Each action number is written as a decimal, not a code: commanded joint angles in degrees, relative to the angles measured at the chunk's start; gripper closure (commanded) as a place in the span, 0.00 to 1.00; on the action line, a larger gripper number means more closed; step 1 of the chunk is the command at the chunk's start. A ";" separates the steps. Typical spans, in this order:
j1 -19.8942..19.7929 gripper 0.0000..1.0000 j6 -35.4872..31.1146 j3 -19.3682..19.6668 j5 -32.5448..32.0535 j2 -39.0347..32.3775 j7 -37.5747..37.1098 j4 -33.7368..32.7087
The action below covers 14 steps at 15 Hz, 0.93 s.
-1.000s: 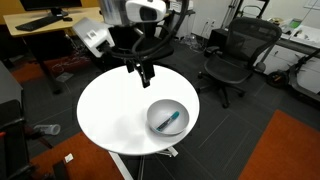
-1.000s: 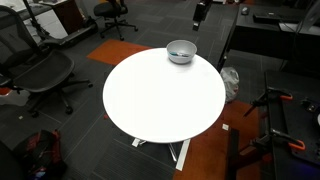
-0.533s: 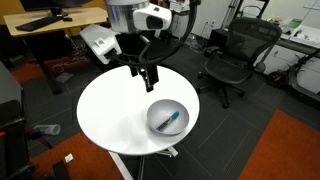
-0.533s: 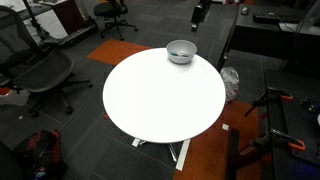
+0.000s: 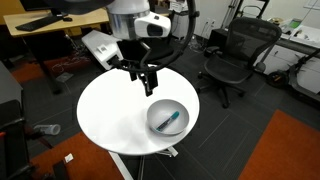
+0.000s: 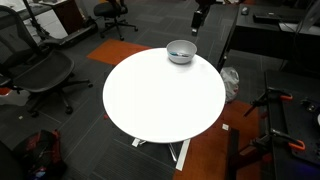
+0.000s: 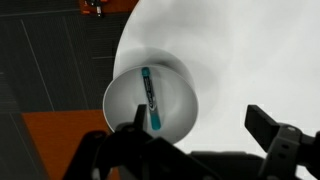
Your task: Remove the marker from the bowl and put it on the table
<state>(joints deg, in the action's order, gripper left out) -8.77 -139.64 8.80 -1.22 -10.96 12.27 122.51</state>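
The teal-blue marker [image 5: 171, 121] lies inside the grey bowl [image 5: 182, 108] near the edge of the round white table [image 5: 115, 110]. In the wrist view the marker [image 7: 152, 95] lies in the bowl [image 7: 125, 97] on the table [image 7: 250, 55]. The bowl also shows in an exterior view [image 6: 180, 51] at the table's [image 6: 160, 95] far edge; the marker is visible there. My gripper [image 5: 147, 82] hangs open and empty above the table, beside the bowl. In the wrist view its fingers [image 7: 200, 122] straddle the bowl's rim.
A black office chair [image 5: 232, 55] stands beyond the table, and a light-wood desk [image 5: 50, 25] is behind the arm. Another chair [image 6: 40, 70] and an orange floor mat [image 6: 125, 48] flank the table. Dark carpet surrounds the table.
The arm has shifted slightly toward the bowl and lowered a little. The bowl and marker have not moved.
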 commanded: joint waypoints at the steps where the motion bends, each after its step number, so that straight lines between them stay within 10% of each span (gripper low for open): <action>1: -1.01 0.00 -1.85 -0.48 -0.56 -1.77 2.29 -1.27; 14: -7.49 0.00 -16.19 -4.45 5.63 -11.62 9.35 -5.47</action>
<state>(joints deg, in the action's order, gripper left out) -13.91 -155.30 6.35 2.63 -20.17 19.02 119.73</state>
